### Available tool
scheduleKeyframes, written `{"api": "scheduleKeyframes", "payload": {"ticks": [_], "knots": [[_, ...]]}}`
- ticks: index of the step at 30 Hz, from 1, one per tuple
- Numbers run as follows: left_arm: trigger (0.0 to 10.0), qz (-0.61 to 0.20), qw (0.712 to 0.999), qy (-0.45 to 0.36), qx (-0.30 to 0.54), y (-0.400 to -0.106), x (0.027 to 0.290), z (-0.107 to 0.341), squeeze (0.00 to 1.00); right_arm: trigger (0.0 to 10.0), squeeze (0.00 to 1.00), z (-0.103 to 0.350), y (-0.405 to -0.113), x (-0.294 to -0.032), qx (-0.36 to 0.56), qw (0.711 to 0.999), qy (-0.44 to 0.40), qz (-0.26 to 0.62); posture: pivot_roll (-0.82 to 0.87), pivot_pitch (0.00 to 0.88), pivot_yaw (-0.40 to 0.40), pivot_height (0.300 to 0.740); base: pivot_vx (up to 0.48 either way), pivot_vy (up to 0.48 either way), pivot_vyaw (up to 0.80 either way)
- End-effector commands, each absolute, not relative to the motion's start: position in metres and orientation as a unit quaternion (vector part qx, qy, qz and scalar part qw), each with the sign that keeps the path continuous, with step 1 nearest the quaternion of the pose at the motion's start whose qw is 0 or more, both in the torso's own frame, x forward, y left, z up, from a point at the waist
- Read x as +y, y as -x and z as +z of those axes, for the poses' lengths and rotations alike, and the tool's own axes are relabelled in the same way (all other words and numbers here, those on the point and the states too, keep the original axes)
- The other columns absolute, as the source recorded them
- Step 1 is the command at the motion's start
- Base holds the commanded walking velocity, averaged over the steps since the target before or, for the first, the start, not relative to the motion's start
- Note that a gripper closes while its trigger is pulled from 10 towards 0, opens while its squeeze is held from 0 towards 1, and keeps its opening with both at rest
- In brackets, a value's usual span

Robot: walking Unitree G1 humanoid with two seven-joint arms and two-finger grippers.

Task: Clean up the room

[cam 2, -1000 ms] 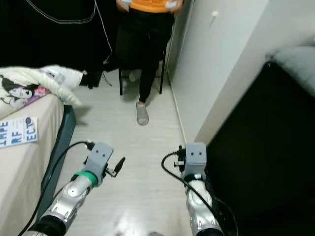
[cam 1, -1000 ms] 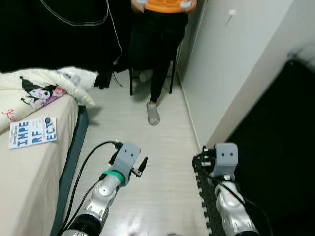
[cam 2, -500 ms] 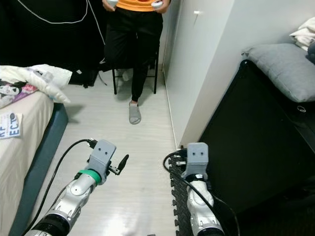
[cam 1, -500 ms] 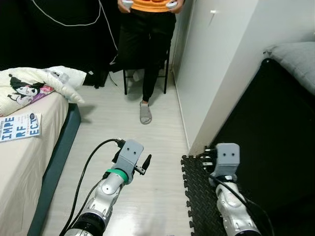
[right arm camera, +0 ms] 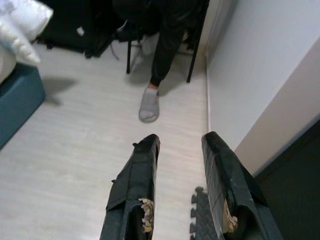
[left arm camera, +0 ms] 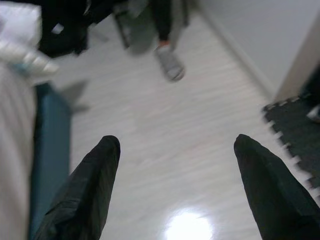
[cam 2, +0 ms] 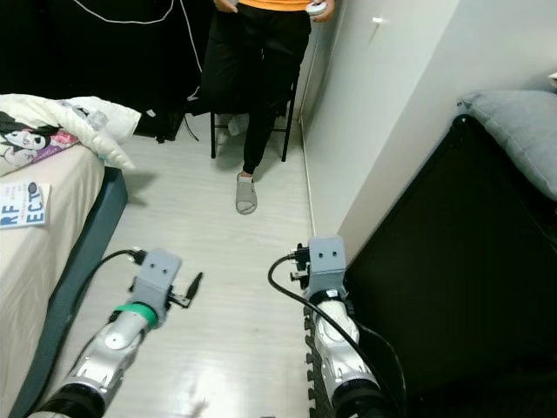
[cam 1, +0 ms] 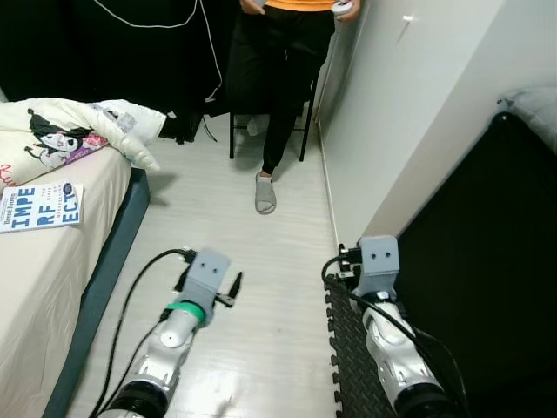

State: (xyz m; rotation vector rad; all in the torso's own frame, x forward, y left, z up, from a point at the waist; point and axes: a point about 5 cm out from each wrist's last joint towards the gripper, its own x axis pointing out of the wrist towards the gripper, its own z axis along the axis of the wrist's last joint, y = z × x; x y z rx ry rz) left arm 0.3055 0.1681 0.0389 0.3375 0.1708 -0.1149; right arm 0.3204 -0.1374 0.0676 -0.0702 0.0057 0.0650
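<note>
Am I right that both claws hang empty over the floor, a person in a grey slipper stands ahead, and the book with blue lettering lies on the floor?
Not quite. The book lies on the bed, as the left eye view shows. The rest holds: left claw, right claw, grey slipper.

Right pincer (right arm camera: 180,142) slightly parted, empty; grey slipper (right arm camera: 149,105) ahead.
</note>
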Motion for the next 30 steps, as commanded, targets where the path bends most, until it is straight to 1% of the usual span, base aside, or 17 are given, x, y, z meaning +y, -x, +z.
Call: {"api": "scheduleKeyframes", "payload": {"ticks": [1, 2, 4, 5, 7, 9, 10, 12, 15, 19, 24, 27, 30], "knots": [[10.0, -0.055, 0.980, -0.168, 0.096, -0.298, 0.169, 0.031, 0.00, 10.0, 0.00, 0.057, -0.315, -0.138, 0.026, 0.998, 0.037, 0.034, -0.01, 0.055, -0.061, 0.720, 0.000, 0.000, 0.00], [10.0, -0.055, 0.980, -0.168, 0.096, -0.298, 0.169, 0.031, 0.00, 10.0, 0.00, 0.057, -0.315, -0.138, 0.026, 0.998, 0.037, 0.034, -0.01, 0.055, -0.061, 0.720, 0.000, 0.000, 0.00], [10.0, -0.040, 0.983, -0.162, 0.078, -0.299, 0.176, 0.037, 0.00, 10.0, 0.00, 0.064, -0.318, -0.126, 0.009, 0.998, 0.024, 0.049, 0.01, 0.055, -0.071, 0.720, 0.000, 0.000, 0.00], [10.0, -0.040, 0.983, -0.162, 0.078, -0.299, 0.176, 0.037, 0.00, 10.0, 0.00, 0.064, -0.318, -0.126, 0.009, 0.998, 0.024, 0.049, 0.01, 0.055, -0.071, 0.720, 0.000, 0.000, 0.00], [10.0, -0.016, 0.987, -0.149, 0.059, -0.303, 0.183, 0.047, 0.00, 10.0, 0.00, 0.075, -0.326, -0.118, -0.009, 0.998, 0.005, 0.058, 0.04, 0.050, -0.100, 0.720, 0.000, 0.000, 0.00], [10.0, -0.016, 0.987, -0.149, 0.059, -0.303, 0.183, 0.047, 0.00, 10.0, 0.00, 0.075, -0.326, -0.118, -0.009, 0.998, 0.005, 0.058, 0.04, 0.050, -0.100, 0.720, 0.000, 0.000, 0.00], [10.0, 0.000, 0.990, -0.138, 0.042, -0.308, 0.186, 0.056, 0.00, 10.0, 0.00, 0.088, -0.335, -0.116, -0.025, 0.998, -0.023, 0.056, 0.04, 0.050, -0.100, 0.720, 0.000, 0.000, 0.00], [10.0, 0.000, 0.990, -0.136, 0.037, -0.310, 0.185, 0.058, 0.00, 10.0, 0.00, 0.092, -0.337, -0.117, -0.031, 0.998, -0.028, 0.054, 0.04, 0.050, -0.100, 0.720, 0.000, 0.000, 0.00], [10.0, -0.011, 0.990, -0.137, 0.030, -0.314, 0.179, 0.061, 0.00, 10.0, 0.00, 0.096, -0.340, -0.124, -0.040, 0.998, -0.030, 0.042, 0.02, 0.046, -0.088, 0.720, 0.000, 0.000, 0.00], [10.0, -0.051, 0.988, -0.145, 0.024, -0.316, 0.168, 0.063, 0.00, 10.0, 0.00, 0.097, -0.338, -0.130, -0.051, 0.998, -0.025, 0.026, 0.00, 0.041, -0.065, 0.720, 0.000, 0.000, 0.00], [10.0, -0.087, 0.985, -0.147, 0.029, -0.315, 0.158, 0.062, 0.00, 10.0, 0.00, 0.095, -0.335, -0.131, -0.055, 0.998, -0.033, 0.011, -0.02, 0.034, -0.036, 0.720, 0.000, 0.000, 0.00], [10.0, -0.091, 0.984, -0.147, 0.029, -0.316, 0.157, 0.062, 0.00, 10.0, 0.00, 0.094, -0.334, -0.132, -0.053, 0.998, -0.034, 0.009, -0.02, 0.034, -0.036, 0.720, 0.000, 0.000, 0.00], [10.0, -0.090, 0.984, -0.148, 0.031, -0.317, 0.157, 0.062, 0.00, 10.0, 0.00, 0.088, -0.331, -0.125, -0.041, 0.998, -0.033, 0.030, -0.03, 0.035, -0.029, 0.720, 0.000, 0.000, 0.00]]}}
